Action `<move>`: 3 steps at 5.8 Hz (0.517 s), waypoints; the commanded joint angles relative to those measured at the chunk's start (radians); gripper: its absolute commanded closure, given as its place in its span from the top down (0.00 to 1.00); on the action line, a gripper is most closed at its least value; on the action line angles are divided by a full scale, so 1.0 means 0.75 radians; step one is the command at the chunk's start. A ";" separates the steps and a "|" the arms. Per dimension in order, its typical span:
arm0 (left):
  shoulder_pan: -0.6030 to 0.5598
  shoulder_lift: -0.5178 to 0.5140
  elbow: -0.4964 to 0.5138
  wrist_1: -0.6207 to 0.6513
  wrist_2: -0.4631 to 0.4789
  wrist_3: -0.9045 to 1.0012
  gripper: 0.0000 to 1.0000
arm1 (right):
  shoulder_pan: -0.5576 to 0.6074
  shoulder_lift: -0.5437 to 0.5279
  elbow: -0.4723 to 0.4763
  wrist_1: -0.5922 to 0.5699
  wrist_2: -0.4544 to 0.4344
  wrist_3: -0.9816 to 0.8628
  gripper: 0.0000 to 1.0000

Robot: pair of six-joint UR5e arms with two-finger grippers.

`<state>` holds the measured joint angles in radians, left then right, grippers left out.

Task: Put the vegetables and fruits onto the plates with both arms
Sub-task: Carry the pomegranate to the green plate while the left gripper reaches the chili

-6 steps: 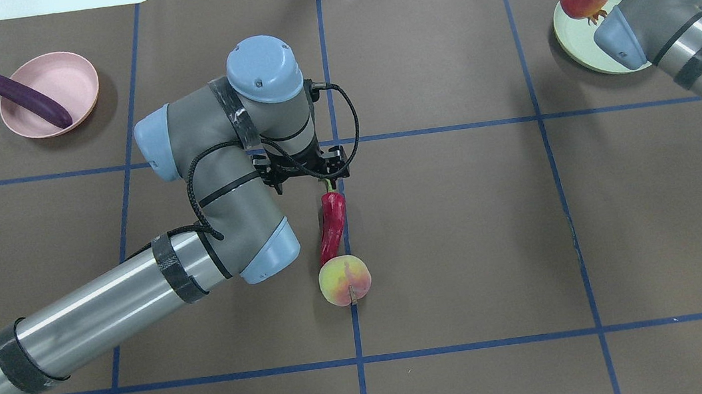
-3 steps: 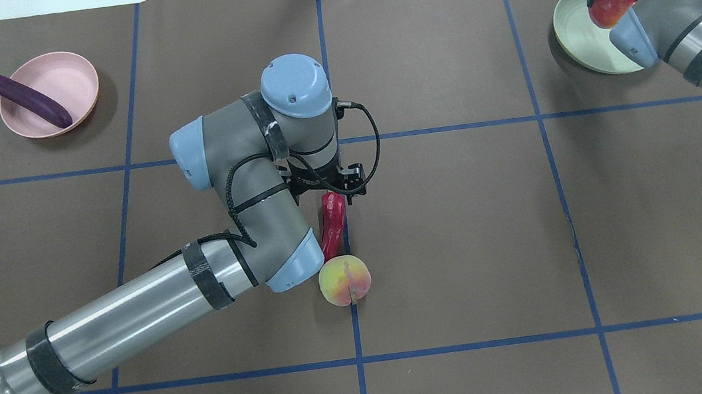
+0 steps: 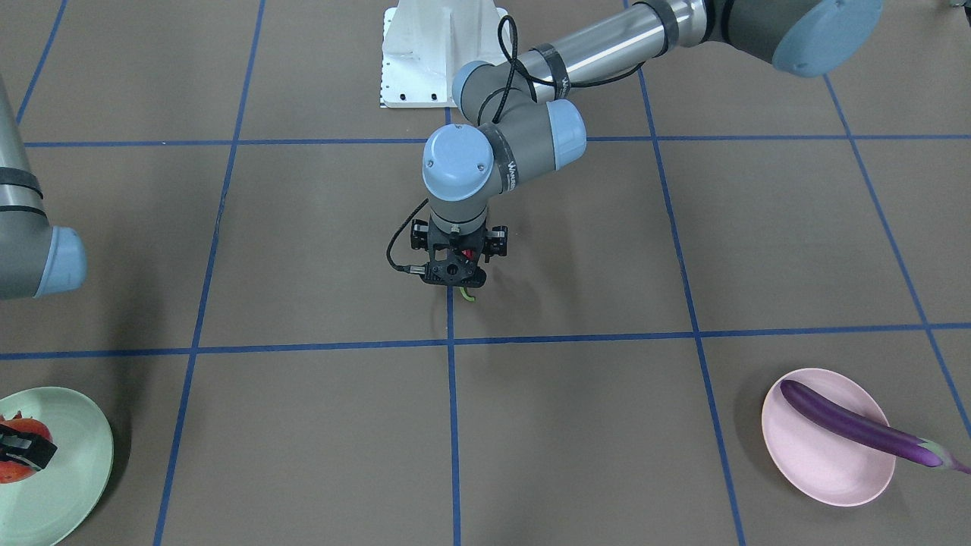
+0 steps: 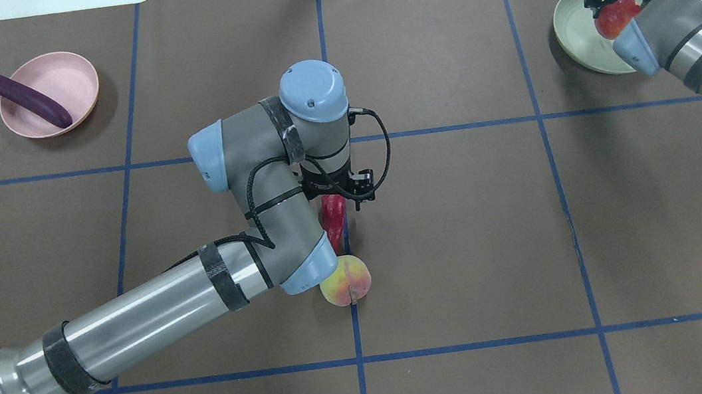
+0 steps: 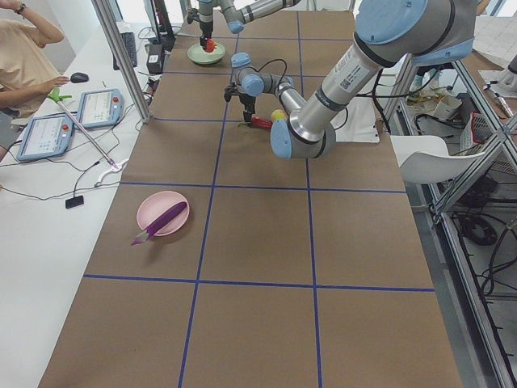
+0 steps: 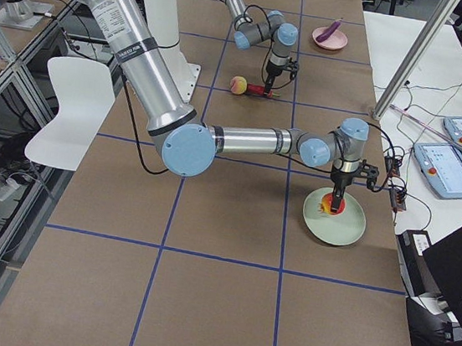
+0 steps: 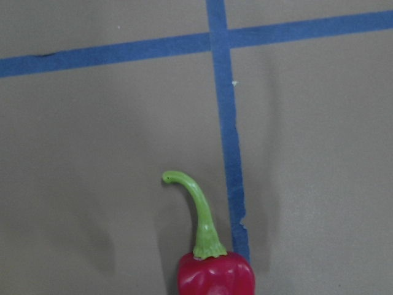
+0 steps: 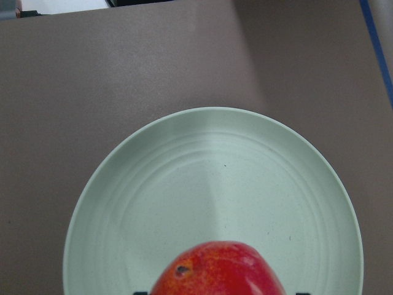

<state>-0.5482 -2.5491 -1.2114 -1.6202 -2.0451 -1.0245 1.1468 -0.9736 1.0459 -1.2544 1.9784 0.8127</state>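
**A:** Front-facing view first. Where are the left fingers (image 3: pixel 454 271)?

**B:** Centre of the frame, pointing straight down over the chili (image 3: pixel 468 255). Only a sliver of red and the green stem show beneath them. I cannot tell if they are wide or pinched.

**A:** And the lower corners?

**B:** At lower left the right fingers (image 3: pixel 24 449) grip the red fruit (image 3: pixel 11 474) at the green plate (image 3: pixel 76 462). At lower right the eggplant (image 3: pixel 850 426) lies across the pink plate (image 3: pixel 819 462), its cap poking past the rim.

**A:** Overhead?

**B:** The chili lies on the tabletop (image 4: pixel 464 243) at centre, its upper end under the left fingers. The peach (image 4: pixel 347 282) sits just below it. The gripped fruit and green plate are at upper right, and the eggplant on its pink plate is at upper left.

**A:** The side views?

**B:** Chili and peach are close together mid-tabletop. The fruit is low at the green plate, and I cannot tell whether it touches.

**A:** Left wrist?

**B:** The chili's top and curled stem are at bottom centre, beside a blue tape line.

**A:** Right wrist?

**B:** The red fruit is at the bottom edge, between two black tips, with the green plate filling the lower middle of the frame behind it.
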 commanded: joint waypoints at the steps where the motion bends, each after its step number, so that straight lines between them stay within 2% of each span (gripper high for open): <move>1: 0.003 -0.001 0.003 0.000 -0.002 -0.008 0.79 | -0.005 -0.015 -0.014 0.016 -0.003 -0.006 0.97; 3: 0.015 -0.001 0.003 -0.002 -0.002 -0.072 0.13 | -0.005 -0.015 -0.008 0.014 -0.004 -0.018 1.00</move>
<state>-0.5421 -2.5495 -1.2089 -1.6211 -2.0463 -1.0574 1.1430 -0.9851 1.0384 -1.2439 1.9758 0.8033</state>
